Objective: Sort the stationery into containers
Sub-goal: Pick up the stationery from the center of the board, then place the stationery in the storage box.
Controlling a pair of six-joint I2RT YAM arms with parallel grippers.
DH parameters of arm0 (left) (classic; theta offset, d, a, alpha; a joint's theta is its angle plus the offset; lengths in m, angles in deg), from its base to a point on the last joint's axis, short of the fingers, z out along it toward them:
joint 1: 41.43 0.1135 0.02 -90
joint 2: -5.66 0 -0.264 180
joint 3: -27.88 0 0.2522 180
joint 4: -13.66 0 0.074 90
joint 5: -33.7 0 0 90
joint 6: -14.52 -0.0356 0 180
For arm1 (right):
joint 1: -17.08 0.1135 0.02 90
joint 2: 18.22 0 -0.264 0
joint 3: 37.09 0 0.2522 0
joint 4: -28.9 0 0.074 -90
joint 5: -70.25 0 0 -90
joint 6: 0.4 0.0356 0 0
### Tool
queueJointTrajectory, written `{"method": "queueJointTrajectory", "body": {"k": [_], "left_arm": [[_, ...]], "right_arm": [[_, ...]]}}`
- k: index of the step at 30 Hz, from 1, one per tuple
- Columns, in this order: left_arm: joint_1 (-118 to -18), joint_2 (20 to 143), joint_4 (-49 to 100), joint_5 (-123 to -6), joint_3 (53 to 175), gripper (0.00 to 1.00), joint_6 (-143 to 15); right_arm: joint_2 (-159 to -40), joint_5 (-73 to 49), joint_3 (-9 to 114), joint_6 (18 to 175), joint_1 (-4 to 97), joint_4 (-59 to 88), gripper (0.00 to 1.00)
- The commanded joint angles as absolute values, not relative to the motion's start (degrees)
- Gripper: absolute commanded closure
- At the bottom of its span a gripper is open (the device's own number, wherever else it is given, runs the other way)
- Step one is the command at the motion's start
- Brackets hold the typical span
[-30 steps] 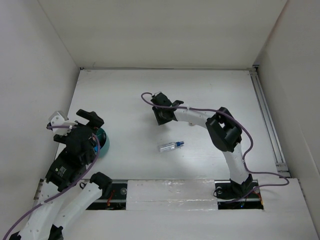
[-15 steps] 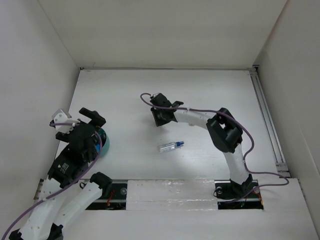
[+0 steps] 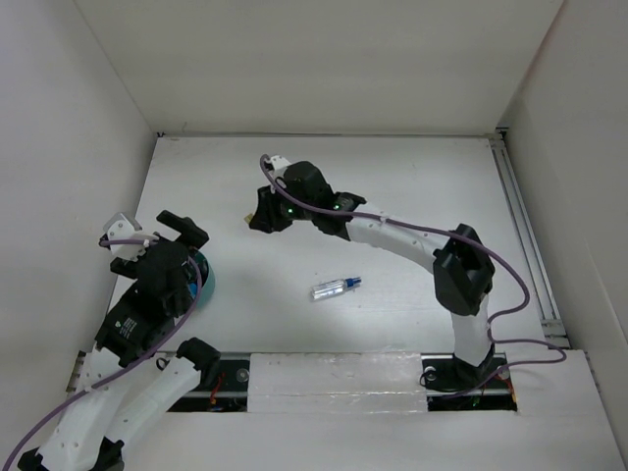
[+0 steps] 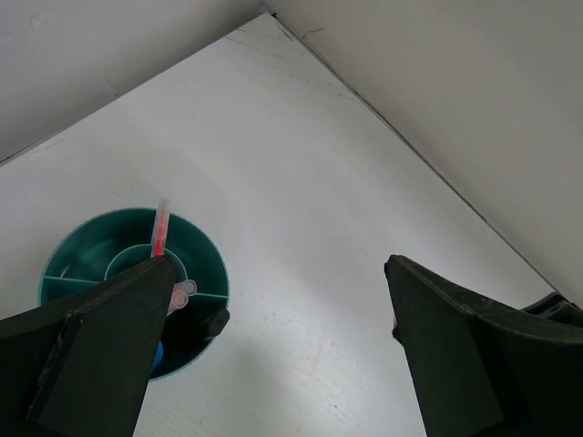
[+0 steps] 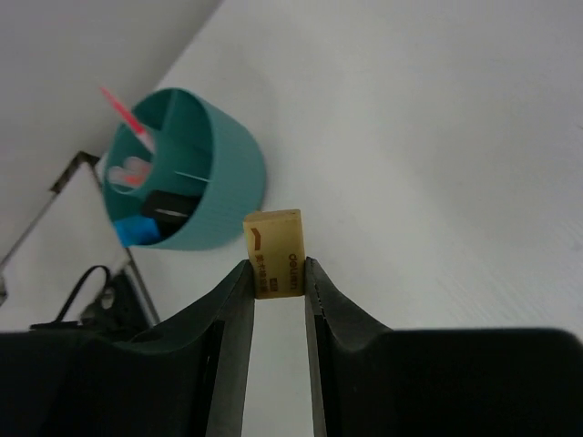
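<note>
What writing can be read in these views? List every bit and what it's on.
On the eraser in the right end effector: brown printing down its face, too blurred to read.
On the left arm: a small white marking, too small to read.
No other text shows.

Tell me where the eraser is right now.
In the right wrist view the eraser is pinched between the right arm's fingers, held above the table, with the teal cup just beyond it to the left.
</note>
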State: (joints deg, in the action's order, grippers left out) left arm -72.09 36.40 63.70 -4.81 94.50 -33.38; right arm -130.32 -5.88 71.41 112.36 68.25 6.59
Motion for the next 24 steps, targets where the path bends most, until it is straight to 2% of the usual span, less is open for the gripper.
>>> {"method": "queueJointTrajectory", "body": {"k": [1,12,17,24], "left_arm": [[-72.20,36.33,63.02,-3.22,94.03,0.00,-33.12],[-72.20,35.81,62.49,-3.83,94.03,0.00,-33.65],[-72.20,35.81,62.49,-4.35,94.03,0.00,-33.65],[-72.20,35.81,61.88,-4.35,94.03,0.00,-34.18]], "right_arm": [[-133.97,1.86,75.45,113.50,70.68,12.41,1.00],[-137.57,13.56,73.00,124.30,72.44,40.00,1.00],[-144.06,12.86,82.12,124.93,73.67,36.68,1.00],[-146.28,14.71,81.52,126.77,73.68,40.63,1.00]]}}
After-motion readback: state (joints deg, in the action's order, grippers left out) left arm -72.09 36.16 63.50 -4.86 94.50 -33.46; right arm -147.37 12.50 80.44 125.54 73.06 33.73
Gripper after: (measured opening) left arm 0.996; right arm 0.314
